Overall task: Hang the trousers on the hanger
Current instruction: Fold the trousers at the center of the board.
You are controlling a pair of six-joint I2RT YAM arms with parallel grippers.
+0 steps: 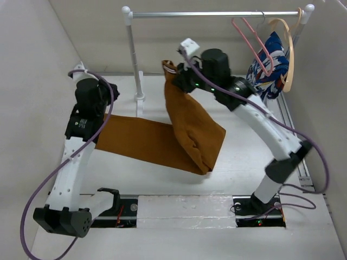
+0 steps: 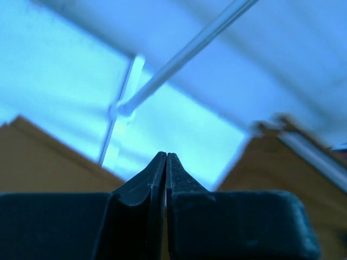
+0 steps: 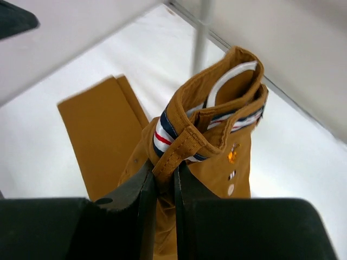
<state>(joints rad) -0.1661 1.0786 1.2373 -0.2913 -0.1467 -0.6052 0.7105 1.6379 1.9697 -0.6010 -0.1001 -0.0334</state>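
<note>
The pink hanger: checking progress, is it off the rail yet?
No, the pink hanger hangs by its hook from the rail.

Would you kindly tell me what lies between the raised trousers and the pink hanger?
In the top view, only the right arm's wrist, its pincer gripping the trousers.

Trousers (image 1: pixel 192 127): rust-brown cloth; waistband (image 3: pixel 162 135) striped white, navy and red immediately above the black right pincer (image 3: pixel 165 174). Hanger (image 1: pixel 251 46): pink. Garment (image 1: pixel 275 54) beyond that pincer: blue, white, red pattern. Surface (image 1: pixel 244 162): white.
</note>
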